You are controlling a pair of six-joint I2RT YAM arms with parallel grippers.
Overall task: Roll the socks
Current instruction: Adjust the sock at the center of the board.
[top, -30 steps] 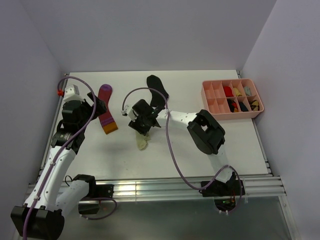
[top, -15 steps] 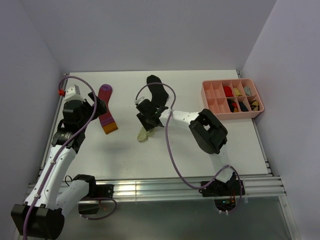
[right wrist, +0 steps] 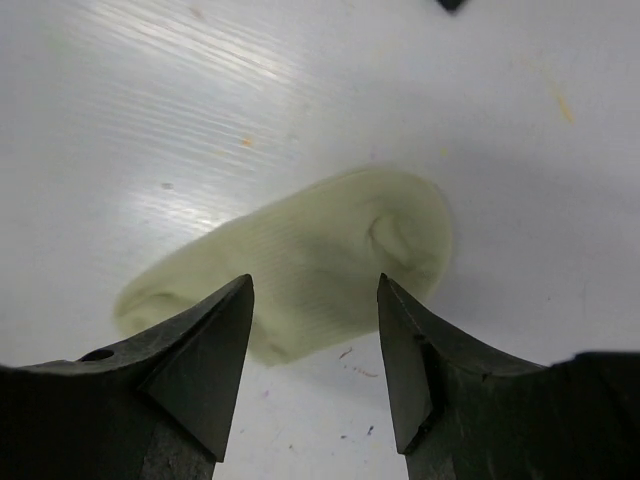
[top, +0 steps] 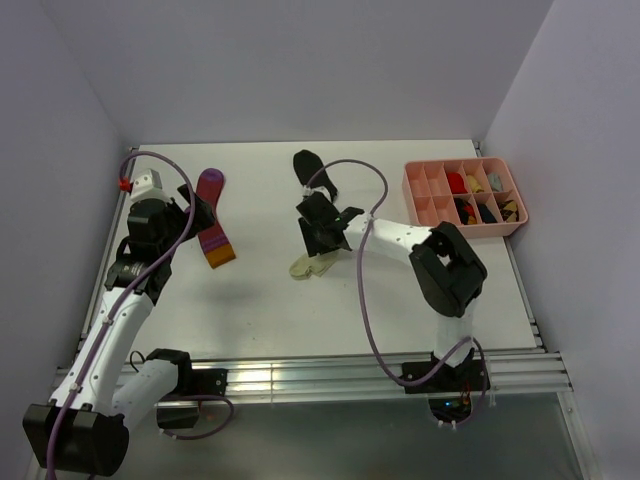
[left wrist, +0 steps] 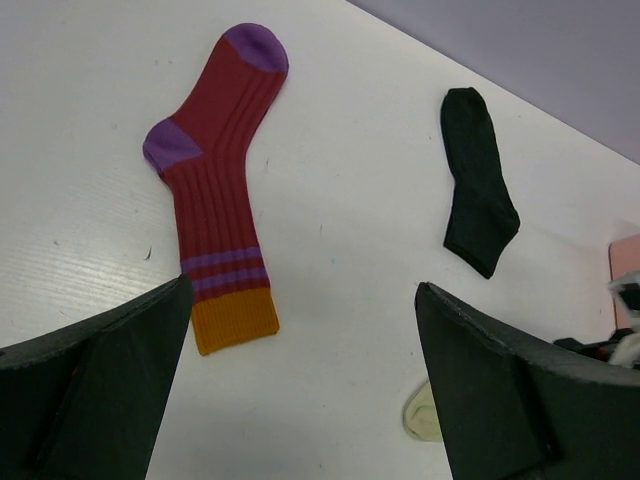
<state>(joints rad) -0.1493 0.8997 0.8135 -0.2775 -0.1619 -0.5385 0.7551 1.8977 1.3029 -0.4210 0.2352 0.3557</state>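
The left gripper (left wrist: 303, 305) hangs over the left side of the white table (top: 260, 300) with its claw spread as wide as it goes, holding nothing. The right gripper (right wrist: 315, 300) is poised just above the cream sock (right wrist: 320, 250), its claw partly open, and the sock lies on the table below the gap (I cannot tell whether the tips touch it). That sock is lying flat near the table's middle. From it, the magenta sock (left wrist: 215, 190) lies flat at ten o'clock, purple toe far and orange cuff near. The black ankle sock (left wrist: 478, 190) lies flat at twelve o'clock. Well apart at two o'clock, a pink compartment tray (top: 410, 190) holds small coloured items.
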